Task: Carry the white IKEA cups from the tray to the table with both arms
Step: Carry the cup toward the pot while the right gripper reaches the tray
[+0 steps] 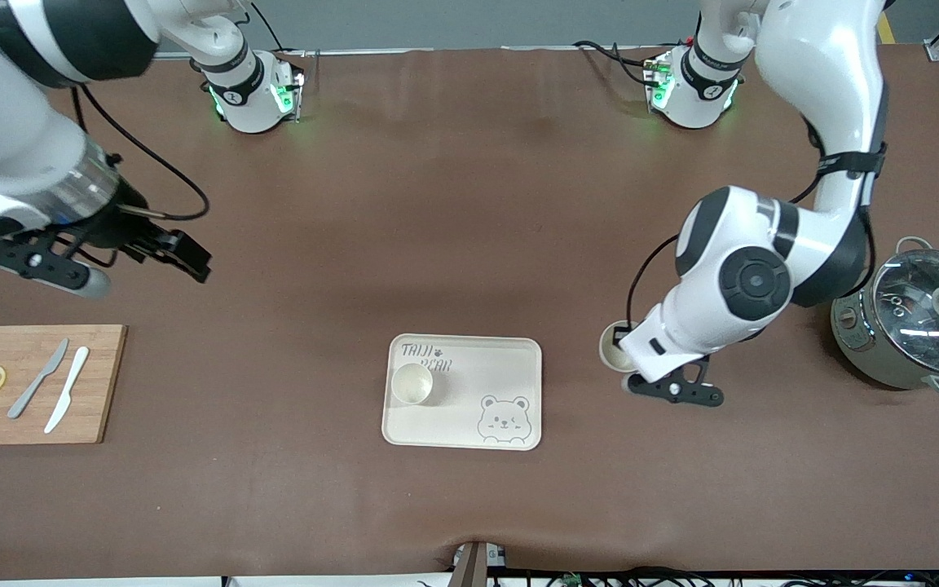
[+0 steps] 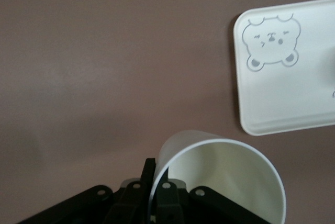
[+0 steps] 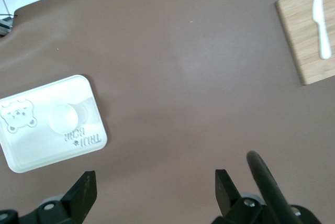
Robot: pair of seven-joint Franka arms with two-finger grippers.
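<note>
Cups: my left gripper (image 1: 626, 346) pinches one off-white tumbler (image 2: 220, 177) beside the cream bear tray (image 1: 518, 359), held clear of the table; another (image 1: 412, 383) awaits; right gripper (image 3: 152, 190) waits, gaping.

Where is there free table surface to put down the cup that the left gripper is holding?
The left gripper, shut on a cup, is over a bare strip of table between the tray and the pot. A wider bare patch lies between the tray and the cutting board. The right gripper waits open above that board's end.
</note>
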